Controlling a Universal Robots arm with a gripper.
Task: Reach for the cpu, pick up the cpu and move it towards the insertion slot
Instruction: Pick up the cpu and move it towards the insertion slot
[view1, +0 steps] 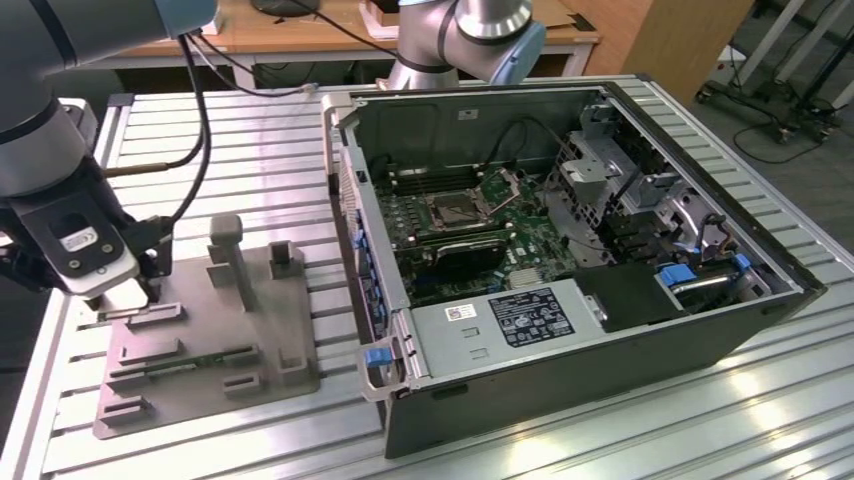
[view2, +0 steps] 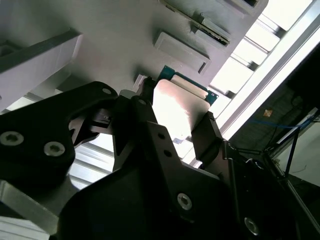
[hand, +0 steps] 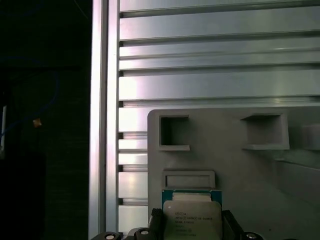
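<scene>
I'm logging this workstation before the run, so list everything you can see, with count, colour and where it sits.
cpu: one, silvery top, green edge, over the fixture plate, in the gripper.
insertion slot: one, silver frame, dark centre, on the motherboard inside the computer case.
fixture plate: one, grey, on the table, exterior view's left.
computer case: one, dark grey, side open, exterior view's right.
table: one, silver, slatted.
wooden desk: one, brown, behind the table.
other arm: one, grey and blue, behind the case.
arm: one, grey, exterior view's left.
gripper: one, over the plate's corner.
</scene>
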